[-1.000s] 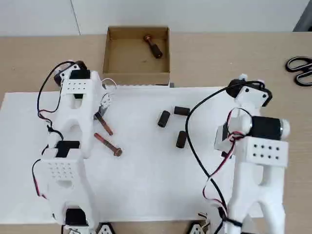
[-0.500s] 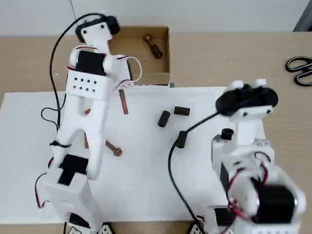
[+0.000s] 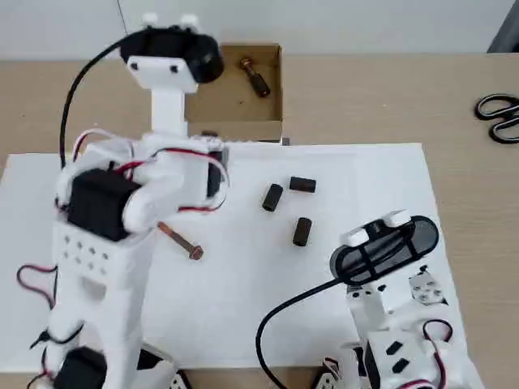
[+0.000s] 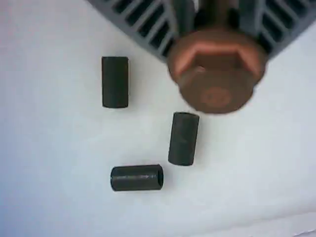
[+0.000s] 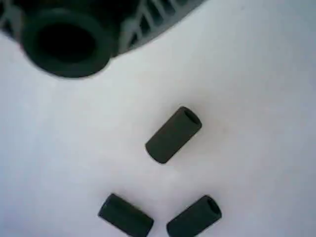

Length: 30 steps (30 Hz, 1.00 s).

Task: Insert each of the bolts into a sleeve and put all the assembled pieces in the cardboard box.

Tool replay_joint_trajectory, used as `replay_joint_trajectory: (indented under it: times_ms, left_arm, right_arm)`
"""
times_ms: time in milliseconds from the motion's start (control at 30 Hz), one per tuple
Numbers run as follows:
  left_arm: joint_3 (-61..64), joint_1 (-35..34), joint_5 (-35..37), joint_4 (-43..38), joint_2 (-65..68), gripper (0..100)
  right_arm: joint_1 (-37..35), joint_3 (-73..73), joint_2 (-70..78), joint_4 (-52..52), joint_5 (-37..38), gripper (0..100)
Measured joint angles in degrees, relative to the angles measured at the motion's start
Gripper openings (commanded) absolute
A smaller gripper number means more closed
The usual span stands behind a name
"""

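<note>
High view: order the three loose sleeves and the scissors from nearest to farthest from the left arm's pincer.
1. Slanted sleeve, just right of the left pincer.
2 and 3. Back sleeve and front sleeve, further right; too close to call.
4. Scissors, far off to the right.

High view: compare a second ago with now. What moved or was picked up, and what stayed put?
The left arm lifted one bolt off the white sheet and carried it toward the three loose sleeves. The right arm rose and drew back toward its base, holding a sleeve. Unchanged: those sleeves, the second bolt on the sheet, the assembled piece in the cardboard box.
</note>
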Motion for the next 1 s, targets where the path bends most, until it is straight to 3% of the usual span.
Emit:
replay_joint_trajectory:
  times_ms: [233, 500, 700, 867, 1000]
  left_arm:
    - [18.20, 0.09, -4.57, -2.64, -16.53, 0]
    - [49.93, -0.09, -7.03, -22.86, -45.54, 1]
    - [73.32, -5.01, -1.41, -36.22, -67.60, 1]
    - [84.66, -6.68, 5.36, -38.24, -81.32, 1]
    - [86.59, -7.91, 11.52, -38.59, -81.67, 1]
  right_arm:
    - [-0.09, 3.69, -0.70, -2.11, 0.00, 0.2]
    - [-2.99, 11.08, -0.62, -10.02, 0.00, 0.2]
    - [-9.67, 16.53, -0.62, -14.86, -4.48, 0.2]
    - [-16.26, 23.91, -0.35, -21.10, -5.80, 0.2]
    - [-21.71, 30.15, -0.44, -28.92, -5.80, 0.2]
